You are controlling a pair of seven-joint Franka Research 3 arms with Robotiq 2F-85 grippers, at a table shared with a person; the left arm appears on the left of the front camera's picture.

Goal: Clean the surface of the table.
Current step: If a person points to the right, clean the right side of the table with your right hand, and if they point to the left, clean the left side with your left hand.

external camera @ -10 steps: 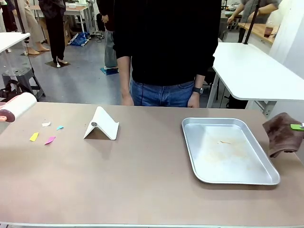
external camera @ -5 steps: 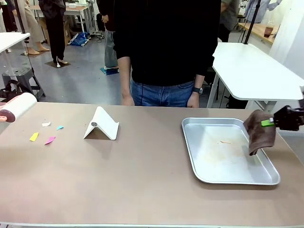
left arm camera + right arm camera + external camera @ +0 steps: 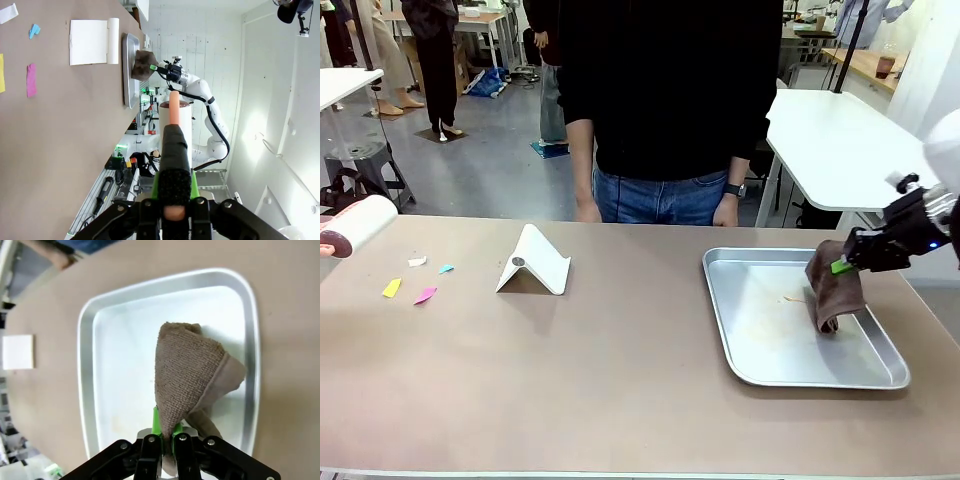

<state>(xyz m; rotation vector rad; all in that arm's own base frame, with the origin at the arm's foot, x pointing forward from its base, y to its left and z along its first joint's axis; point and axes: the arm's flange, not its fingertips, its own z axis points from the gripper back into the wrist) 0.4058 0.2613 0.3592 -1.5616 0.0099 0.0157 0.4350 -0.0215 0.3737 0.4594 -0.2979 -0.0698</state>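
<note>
The right gripper (image 3: 842, 266) has come in from the right edge of the front view. A second ago only its green pad showed there, with the brown cloth (image 3: 835, 290) hanging beyond the tray (image 3: 720, 300). Now the cloth hangs over the right part of the tray, its lower end low over the tray floor; whether it touches I cannot tell. The jaws are pinched tight on the cloth's top edge, as the right wrist view shows at the bottom centre (image 3: 167, 432). Nothing else has shifted.

The table (image 3: 600, 390) fills the lower half of the front view. Its top is a matte taupe-brown with a pale edge along the bottom. Four small paper scraps (image 3: 391, 288), yellow, pink, blue and white, lie at middle left. A folded white stand (image 3: 533, 262) sits left of centre. The tray lies at the right, faintly smudged inside.

At the far left edge is a lint roller (image 3: 360, 225). In the left wrist view the left gripper (image 3: 174, 135) is clamped on its orange handle. A person (image 3: 670, 100) stands at the far side of the table.
</note>
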